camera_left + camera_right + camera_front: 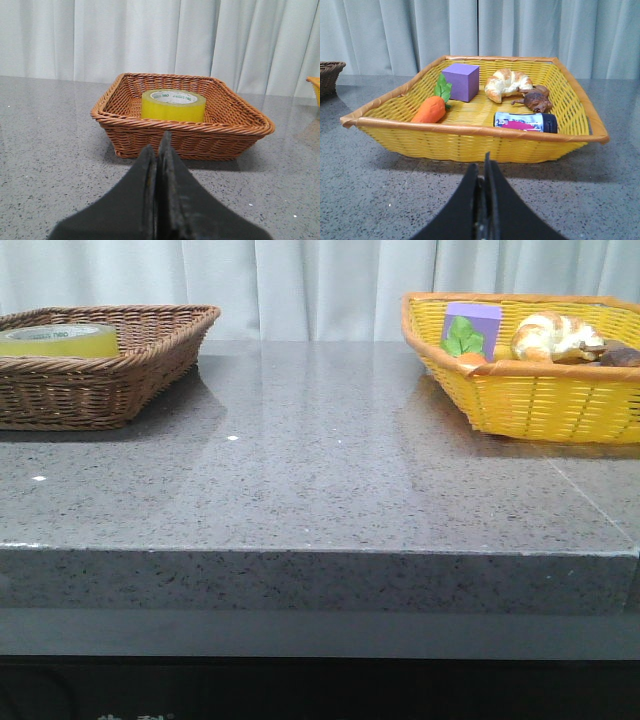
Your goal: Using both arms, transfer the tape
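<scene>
The yellow tape roll (62, 338) lies flat in a brown wicker basket (120, 380) at the table's back left. It also shows in the left wrist view (173, 105), inside the basket (190, 137), white core with green lettering facing up. My left gripper (158, 150) is shut and empty, low over the table, a short way in front of that basket. My right gripper (484, 167) is shut and empty, low over the table in front of the yellow basket (470, 140). Neither gripper shows in the front view.
The yellow basket (540, 390) at the back right holds a purple cube (460, 81), a toy carrot (430, 107), a croissant (506, 83), a brown figure (536, 98) and a small packet (525, 121). Grey speckled tabletop (320, 480); curtain behind.
</scene>
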